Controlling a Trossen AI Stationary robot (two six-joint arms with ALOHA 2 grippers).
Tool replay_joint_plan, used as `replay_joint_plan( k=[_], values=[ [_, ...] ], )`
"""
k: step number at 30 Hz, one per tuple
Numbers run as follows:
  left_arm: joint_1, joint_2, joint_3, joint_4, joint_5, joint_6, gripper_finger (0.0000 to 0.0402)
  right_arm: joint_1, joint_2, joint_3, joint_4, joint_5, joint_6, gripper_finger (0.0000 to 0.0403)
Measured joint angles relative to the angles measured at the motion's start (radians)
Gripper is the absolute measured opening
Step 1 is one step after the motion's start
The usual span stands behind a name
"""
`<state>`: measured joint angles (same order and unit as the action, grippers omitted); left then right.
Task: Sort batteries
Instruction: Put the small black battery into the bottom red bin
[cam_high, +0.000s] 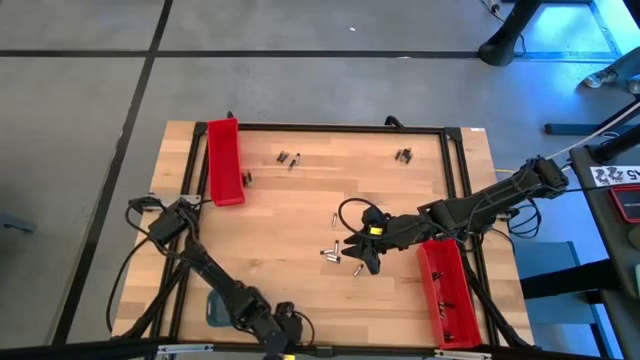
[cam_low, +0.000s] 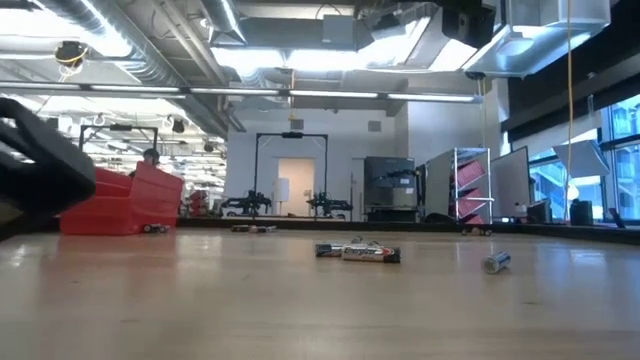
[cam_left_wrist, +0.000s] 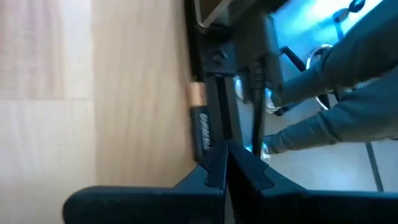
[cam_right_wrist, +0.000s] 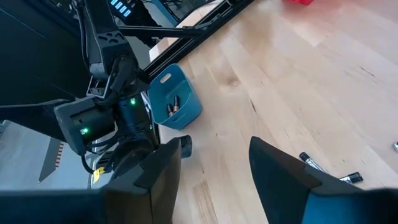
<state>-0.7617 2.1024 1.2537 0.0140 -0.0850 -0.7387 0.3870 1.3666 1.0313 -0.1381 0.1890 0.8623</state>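
hovering over the table's middle, right gripper (cam_high: 366, 258), fingers partly open and holding nothing, as confirmed in right wrist view (cam_right_wrist: 214, 177). nearest loose batteries (cam_high: 331, 251) lying just beside that gripper, on the side toward the left arm, with one more cell (cam_high: 357, 270) close by its tip. long axes of these cells mixed: judged roughly crosswise to the table's length for the pair, slanted for the single one; exact headings too small to fix. same cluster seen flat on the wood in low view (cam_low: 358, 253), with a separate silvery cell (cam_low: 496, 262) off to one side.

further batteries noted well apart: a pair near the far edge (cam_high: 289, 158), another group toward the far right corner (cam_high: 404, 155), one beside the red tray (cam_high: 225, 162) on the left. second red tray (cam_high: 447, 292) sitting just beside the right arm. blue-grey tray (cam_right_wrist: 176, 99) at the near edge already containing at least two cells.

left gripper (cam_high: 282, 338) moving at the near table edge, fingers pressed together on nothing (cam_left_wrist: 230, 168); a coppery-ended battery (cam_left_wrist: 199, 121) lying just ahead of it along the table's edge frame.

judged: right arm clearly nearer the central cluster; next pick likely needing a short shift toward the left arm's side and a wrist turn to close across a cell's long axis.
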Motion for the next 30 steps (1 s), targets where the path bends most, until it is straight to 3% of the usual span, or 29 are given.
replay_joint_plan(
  k=[5,11,18,24,30],
  values=[
    [0.008,-0.011,0.032,-0.099,-0.048,-0.062,0.0,0.0,0.0,0.0,0.0,0.0,0.0,0.0191],
    [-0.023,-0.055,0.105,-0.319,-0.203,-0.092,0.0,0.0,0.0,0.0,-0.033,0.0,-0.003,0.0191],
    [-0.024,-0.05,0.097,-0.249,-0.213,-0.03,0.0008,-0.001,0.0,0.0,-0.074,0.0,-0.007,0.0191],
    [-0.019,-0.049,0.064,-0.102,-0.212,0.095,0.0094,-0.001,0.0,0.0,-0.084,0.0,-0.015,0.0191],
    [-0.016,-0.036,0.062,-0.141,-0.234,0.177,0.018,-0.001,0.0,0.0,-0.101,-0.021,-0.016,0.0191]
  ],
)
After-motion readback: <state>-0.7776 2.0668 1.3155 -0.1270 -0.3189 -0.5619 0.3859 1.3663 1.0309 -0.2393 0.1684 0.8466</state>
